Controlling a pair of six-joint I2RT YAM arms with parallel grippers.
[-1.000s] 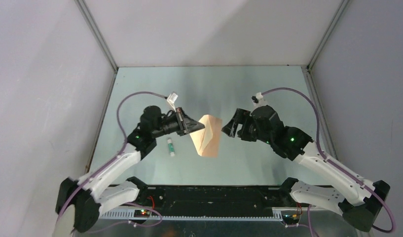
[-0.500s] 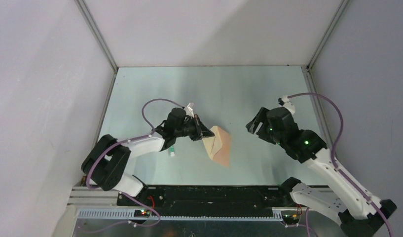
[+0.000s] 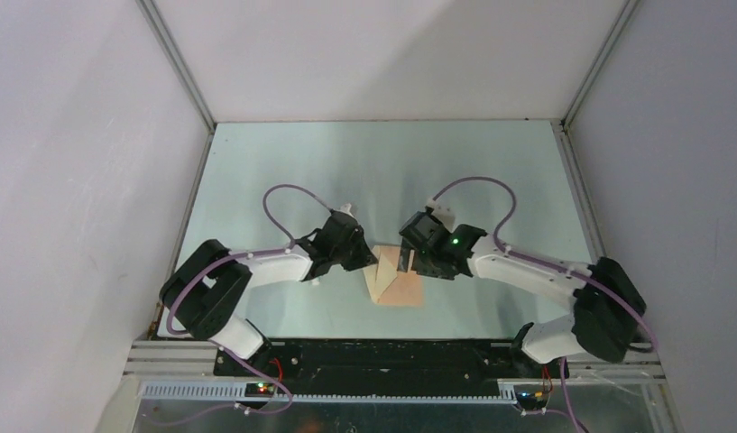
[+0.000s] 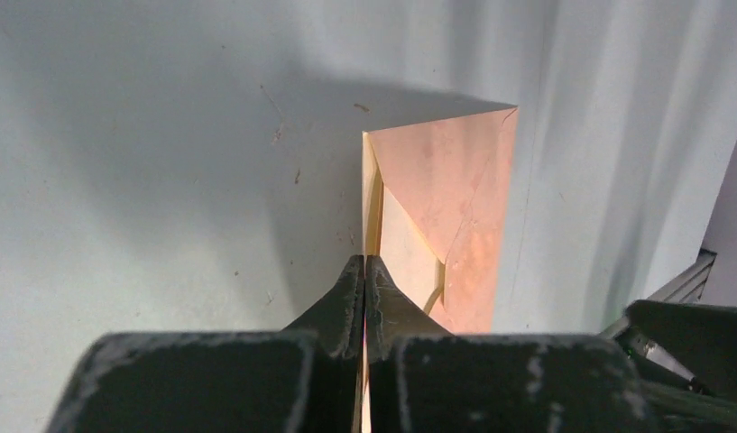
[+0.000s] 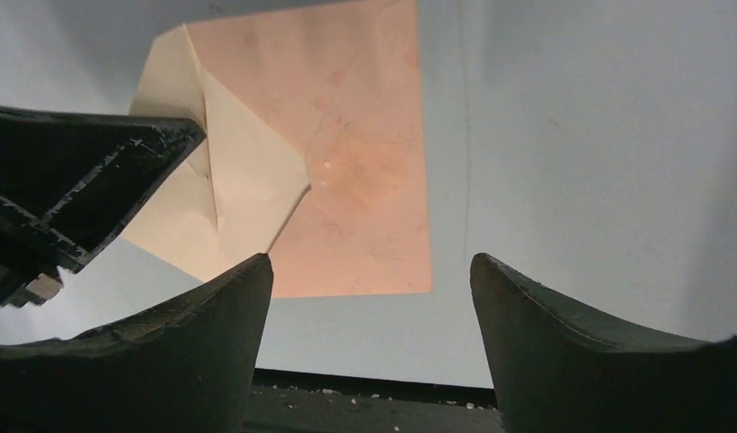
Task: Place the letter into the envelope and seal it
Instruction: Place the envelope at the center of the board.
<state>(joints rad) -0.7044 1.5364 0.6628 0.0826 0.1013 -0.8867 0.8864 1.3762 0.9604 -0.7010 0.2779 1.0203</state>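
From above, the envelope [image 3: 400, 287] that hung in the air between the arms a second ago is now down on the counter [image 3: 283, 171], and the right tool [image 3: 408, 260] has swung in over it. At the left wrist, the left tool [image 4: 364, 271] is pinched shut on the cream flap [image 4: 408, 248]. At the right wrist, the fingers gape wide and empty above the envelope. We see no separate letter, so we judge sealing comes next.

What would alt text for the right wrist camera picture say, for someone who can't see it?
A tan envelope lies on a pale table, its cream-lined flap open to the left and pinched by the shut left claw. In the foreground the right claw hangs open over it, dark fingers spread wide, holding nothing.
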